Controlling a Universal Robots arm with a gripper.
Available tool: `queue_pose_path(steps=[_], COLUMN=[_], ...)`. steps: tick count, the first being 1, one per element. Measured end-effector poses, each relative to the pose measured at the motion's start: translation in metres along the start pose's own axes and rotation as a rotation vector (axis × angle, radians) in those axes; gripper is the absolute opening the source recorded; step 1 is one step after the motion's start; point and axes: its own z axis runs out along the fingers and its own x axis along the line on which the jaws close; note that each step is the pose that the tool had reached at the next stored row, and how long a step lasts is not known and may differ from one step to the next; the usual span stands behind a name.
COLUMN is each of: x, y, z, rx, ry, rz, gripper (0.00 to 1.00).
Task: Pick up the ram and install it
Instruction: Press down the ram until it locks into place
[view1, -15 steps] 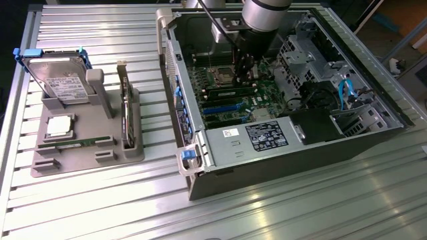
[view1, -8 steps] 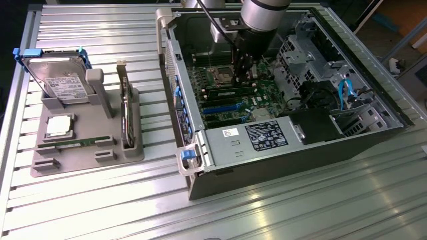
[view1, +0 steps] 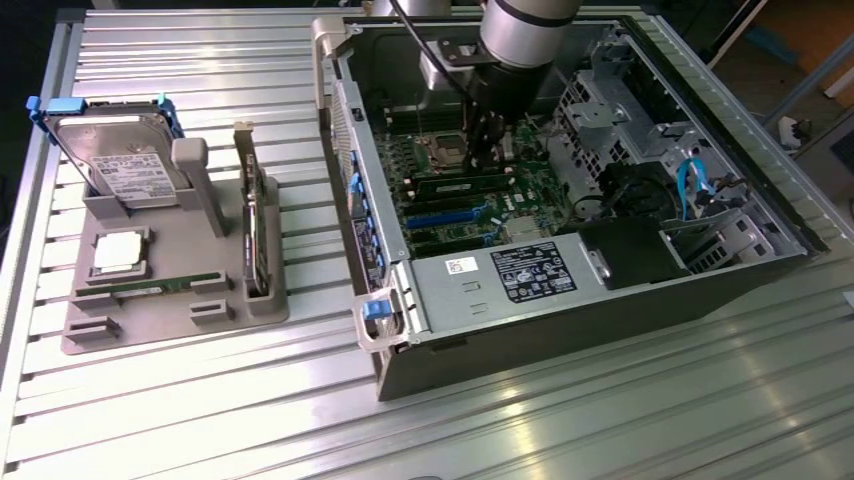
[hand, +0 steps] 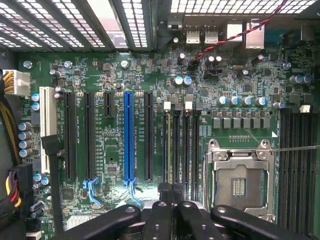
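Claw (hand: 171, 200) pressed together above memory slots (hand: 181, 150) — unclear whether pinching anything. Ram (view1: 160, 285) on tray (view1: 80, 335): light, stiff, fragile — hold by long edges.

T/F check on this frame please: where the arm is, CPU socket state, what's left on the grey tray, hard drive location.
1. The end effector is inside the open PC case, above the motherboard. True.
2. The CPU socket has a chip seated in it. False: it is empty, contacts showing.
3. A ram stick lies on the grey tray. True.
4. The hard drive is mounted inside the case. False: it stands in the tray, outside the case.
5. The blue expansion slot holds a card. False: it is empty.
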Motion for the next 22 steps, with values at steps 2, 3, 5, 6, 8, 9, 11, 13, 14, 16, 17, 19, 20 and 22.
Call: queue_pose_path(steps=[2, 3, 5, 6, 8, 9, 11, 13, 14, 16, 17, 19, 20, 22], x=[0.0, 0.0, 0.0001, 0.0001, 0.0001, 0.0001, 0.0001, 0.0001, 0.0001, 0.0001, 0.0001, 0.0001, 0.0001, 0.0001], y=[0.0003, 0.0005, 0.001, 0.0011, 0.0013, 0.0013, 0.0013, 0.0013, 0.0013, 0.0013, 0.0013, 0.0013, 0.0013, 0.0013], z=[0.0018, 0.0024, 0.004, 0.0045, 0.005, 0.005, 0.0052, 0.0052, 0.0054, 0.006, 0.0064, 0.0073, 0.0078, 0.0088], rx=[0.0009, 0.0011, 0.002, 0.0022, 0.0024, 0.0024, 0.0025, 0.0025, 0.0025, 0.0025, 0.0025, 0.0025, 0.0025, 0.0025], ry=[0.0, 0.0, 0.0, 0.0, 0.0002, 0.0003, 0.0, 0.0, -0.0001, -0.0001, -0.0001, -0.0001, 0.0, 0.0], rz=[0.0, 0.0, 0.0, 0.0, 0.0, 0.0, 0.0, 0.0, 0.0, 0.0, 0.0, 0.0, 0.0, 0.0], gripper=[0.11, 0.11, 0.11, 0.11, 0.11, 0.11, 0.11, 0.11, 0.11, 0.11, 0.11, 0.11, 0.11, 0.11])
